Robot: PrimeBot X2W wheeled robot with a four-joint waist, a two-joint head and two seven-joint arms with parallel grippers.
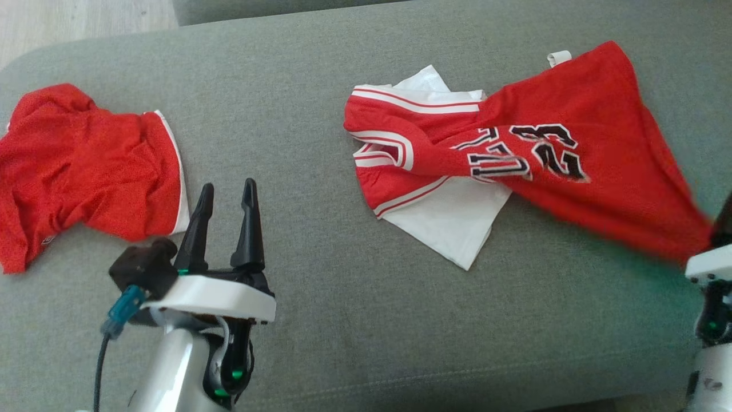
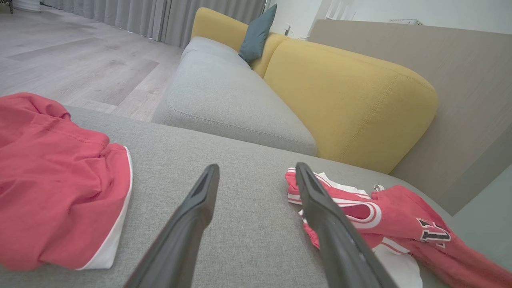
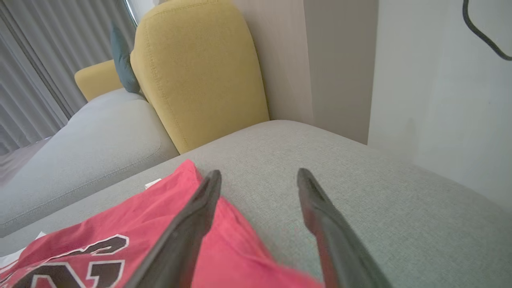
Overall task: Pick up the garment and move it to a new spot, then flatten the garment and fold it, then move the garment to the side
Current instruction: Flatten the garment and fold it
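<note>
The garment, a red jersey (image 1: 572,154) with black-and-white lettering and "23", lies crumpled on the right half of the grey cushion (image 1: 343,297). Its lower right corner is blurred beside my right arm's white wrist housing (image 1: 709,266). In the right wrist view my right gripper (image 3: 259,173) stands open, and the jersey (image 3: 120,240) lies beneath and to the left of its fingers. My left gripper (image 1: 228,186) is open over bare cushion at the lower left, holding nothing. In its own view, the left gripper (image 2: 257,168) has the jersey (image 2: 400,224) to its right.
A white shirt (image 1: 452,223) lies partly under the jersey. Red shorts (image 1: 86,166) with a white hem sit at the cushion's left end. A yellow sofa back (image 2: 348,96) and a wall (image 3: 440,100) stand beyond the cushion. Wooden floor (image 1: 86,20) shows at the far left.
</note>
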